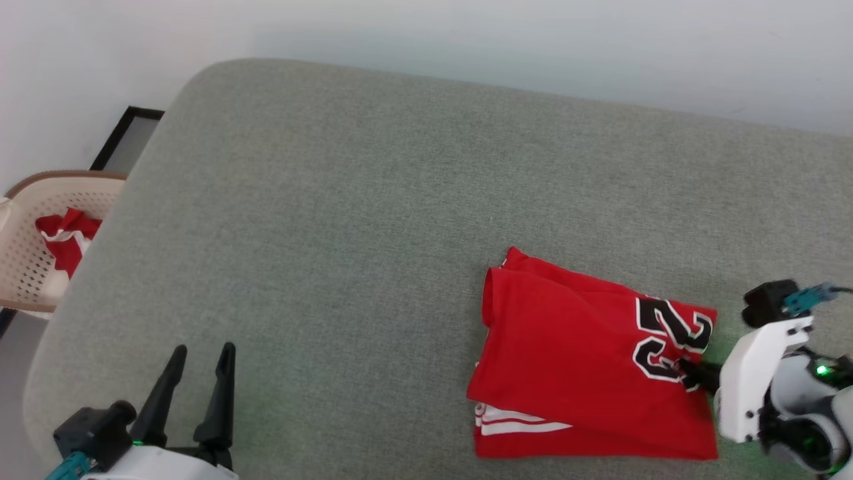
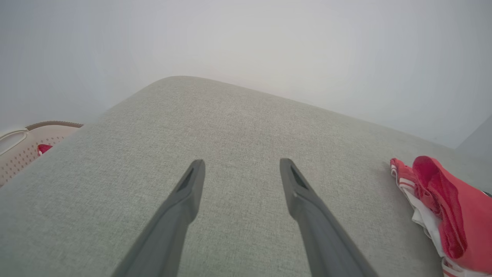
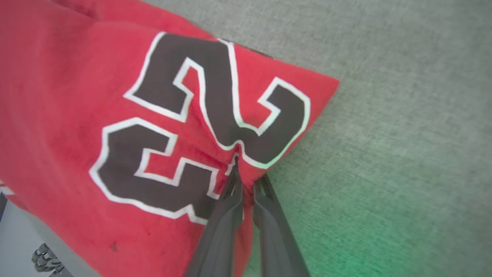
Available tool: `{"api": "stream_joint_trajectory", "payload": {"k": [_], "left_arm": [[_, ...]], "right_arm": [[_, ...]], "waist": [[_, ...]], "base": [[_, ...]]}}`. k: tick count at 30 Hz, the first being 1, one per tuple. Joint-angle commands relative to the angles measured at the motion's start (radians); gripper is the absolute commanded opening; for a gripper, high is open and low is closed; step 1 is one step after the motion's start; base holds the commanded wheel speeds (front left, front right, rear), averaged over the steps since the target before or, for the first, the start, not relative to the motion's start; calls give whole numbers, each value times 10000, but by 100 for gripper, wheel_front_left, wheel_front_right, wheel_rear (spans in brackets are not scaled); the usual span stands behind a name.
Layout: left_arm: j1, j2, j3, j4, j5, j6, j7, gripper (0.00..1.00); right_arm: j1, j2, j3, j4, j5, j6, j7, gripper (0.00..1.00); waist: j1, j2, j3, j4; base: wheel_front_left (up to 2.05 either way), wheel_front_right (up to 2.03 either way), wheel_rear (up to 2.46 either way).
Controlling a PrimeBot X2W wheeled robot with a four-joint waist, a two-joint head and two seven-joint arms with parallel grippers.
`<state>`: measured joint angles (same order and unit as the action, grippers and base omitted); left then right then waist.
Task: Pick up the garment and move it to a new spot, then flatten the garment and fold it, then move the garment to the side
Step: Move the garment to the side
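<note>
Red garment point(image 1: 573, 360), one, folded, between two closed right fingers point(image 3: 224, 227); two left fingers point(image 1: 218, 393) wide, empty

White shells point(image 1: 760, 380), dark tapered jaws, teal connectors point(image 1: 808, 297).

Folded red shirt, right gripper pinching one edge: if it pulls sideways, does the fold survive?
Probably floppy: the garment puckers where the right gripper pinches it, so a lift would likely make it drape and unfold. It looks light, with thin layers lying flat. Dragging may bunch it, since the grey woven surface looks grippy, not slick.
</note>
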<state>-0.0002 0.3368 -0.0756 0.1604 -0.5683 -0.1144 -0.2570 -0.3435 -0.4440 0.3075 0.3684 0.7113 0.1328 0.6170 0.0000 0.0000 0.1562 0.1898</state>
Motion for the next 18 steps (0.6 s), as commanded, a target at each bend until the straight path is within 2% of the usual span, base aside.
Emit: {"api": "stream_joint_trajectory", "payload": {"k": [1,8,18], "left_arm": [[-94,-10,-17,0,48,-22,-55,100],[-549,128,-250,-93,239,-85,-61,100],[-1783,504,-858,-167,400,-140,-10,100]], "right_arm": [[-60,-174,-99,59,-122,-41,20,0],[-260,-750,-624,-472,-347,-32,337,0],[-1180,-1524,-940,-1055,-966,-32,799,0]], "waist": [[0,0,-4,-34],[0,0,1,-584],[0,0,614,-2338]], "base": [[0,0,0],[0,0,0],[0,0,0]]}}
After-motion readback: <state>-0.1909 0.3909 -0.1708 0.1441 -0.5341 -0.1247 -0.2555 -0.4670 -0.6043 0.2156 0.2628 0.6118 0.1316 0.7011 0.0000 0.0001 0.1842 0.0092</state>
